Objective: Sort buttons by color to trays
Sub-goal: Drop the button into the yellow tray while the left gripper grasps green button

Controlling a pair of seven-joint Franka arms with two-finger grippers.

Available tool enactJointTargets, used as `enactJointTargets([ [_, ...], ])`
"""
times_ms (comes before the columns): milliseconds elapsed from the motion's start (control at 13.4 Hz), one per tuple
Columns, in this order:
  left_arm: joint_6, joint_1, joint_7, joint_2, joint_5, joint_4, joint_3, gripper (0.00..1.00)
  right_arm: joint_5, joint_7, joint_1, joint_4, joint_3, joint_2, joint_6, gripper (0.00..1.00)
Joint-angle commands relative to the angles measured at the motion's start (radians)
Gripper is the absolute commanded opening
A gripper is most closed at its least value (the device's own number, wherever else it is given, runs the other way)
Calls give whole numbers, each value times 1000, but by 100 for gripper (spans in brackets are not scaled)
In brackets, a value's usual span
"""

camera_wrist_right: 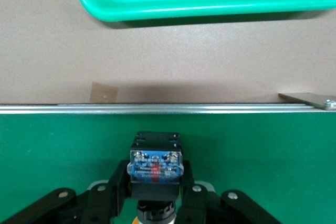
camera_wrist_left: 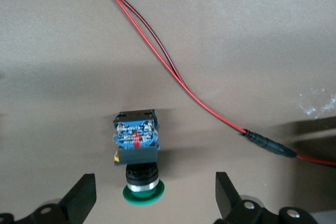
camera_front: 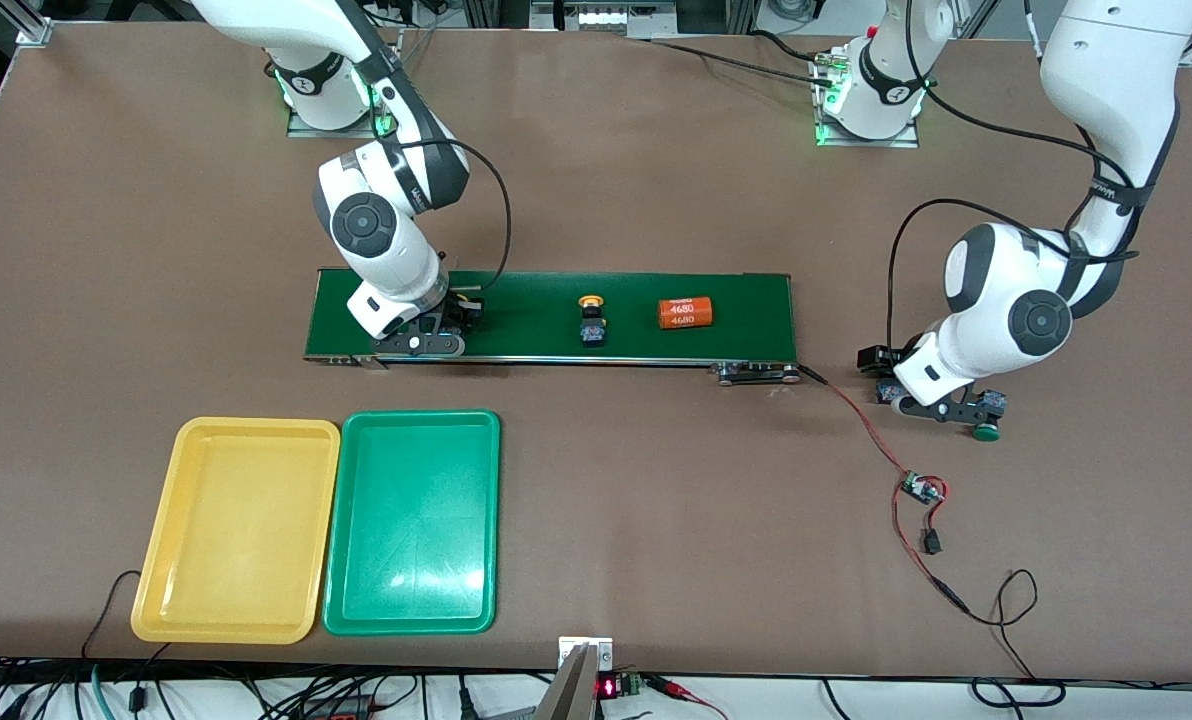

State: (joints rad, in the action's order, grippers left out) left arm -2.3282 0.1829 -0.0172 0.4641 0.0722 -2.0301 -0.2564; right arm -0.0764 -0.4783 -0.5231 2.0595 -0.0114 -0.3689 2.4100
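My right gripper (camera_front: 451, 325) is down on the conveyor belt (camera_front: 546, 300), at the end toward the right arm. In the right wrist view it (camera_wrist_right: 156, 184) is shut on a black-bodied button (camera_wrist_right: 156, 163) that shows a sliver of orange cap. A yellow-capped button (camera_front: 591, 320) stands mid-belt. My left gripper (camera_front: 941, 402) hangs low over the table off the belt's other end. It (camera_wrist_left: 156, 182) is open, with a green-capped button (camera_wrist_left: 136, 150) lying between its fingers (camera_wrist_left: 84, 198), untouched. The yellow tray (camera_front: 236, 530) and green tray (camera_front: 414, 520) sit side by side nearer the front camera.
An orange cylinder (camera_front: 684, 313) marked 4680 lies on the belt beside the yellow-capped button. Red wires (camera_front: 861, 425) run from the belt's end to a small circuit board (camera_front: 921, 490) near the left gripper. The green tray's rim (camera_wrist_right: 199, 11) shows just off the belt's edge.
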Motion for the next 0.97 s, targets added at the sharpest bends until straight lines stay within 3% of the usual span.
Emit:
enactJointTargets([
  [0,7,3,-6,66,-25,76,-3,100,29,18,15,-34,-16,16,-5,17],
  [299,6,15,-6,122,-15,125,3,100,35,163,28,-183,-119,31,-107,16],
  [598,-17,23,-36,153,-12,116,14,99,37,341,133,-335,-153,-10,-176,16],
  [672,-10,23,-37,150,-12,114,14,88,34,386,167,-360,-153,-39,-176,16],
  [897,15,18,-30,134,-11,120,12,28,30,567,268,-474,-154,-146,-166,16],
])
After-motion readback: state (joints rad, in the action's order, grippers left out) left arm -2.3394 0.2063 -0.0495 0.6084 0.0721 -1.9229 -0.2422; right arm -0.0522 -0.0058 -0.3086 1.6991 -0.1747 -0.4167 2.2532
